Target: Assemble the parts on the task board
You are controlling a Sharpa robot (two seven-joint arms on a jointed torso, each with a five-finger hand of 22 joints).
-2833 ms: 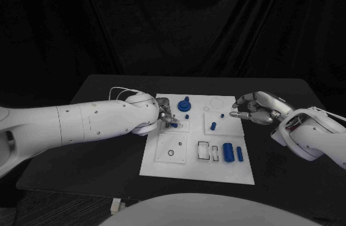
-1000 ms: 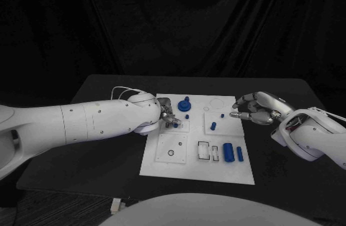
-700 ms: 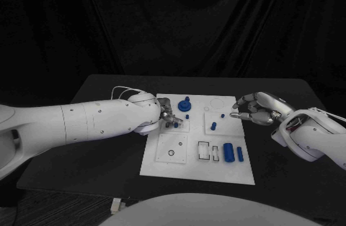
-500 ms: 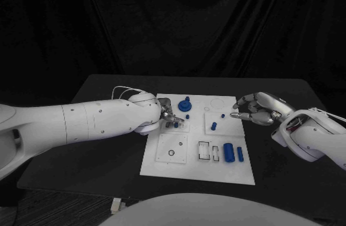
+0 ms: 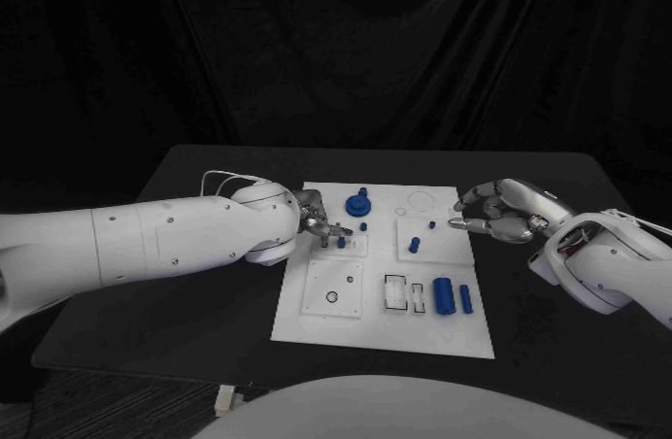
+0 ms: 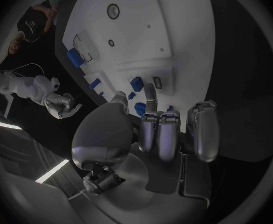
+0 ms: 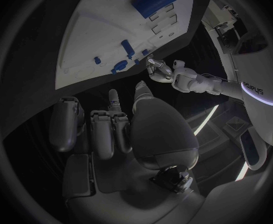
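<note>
In the head view, the white task board (image 5: 386,308) is seen at the centre of the black desk (image 5: 210,303). The left hand (image 5: 317,227) is held over the board's edge at nine o'clock, fingertips beside a small blue peg (image 5: 341,244); whether anything is pinched cannot be told. A blue gear (image 5: 357,206) is placed toward twelve o'clock, and two blue cylinders (image 5: 443,296) lie toward four o'clock. The right hand (image 5: 504,212) is poised at the board's two o'clock edge, fingers curled, nothing seen in it.

In the left wrist view, the fingers (image 6: 168,134) are curled above the board.

In the right wrist view, curled fingers (image 7: 105,129) are seen off the board.
</note>
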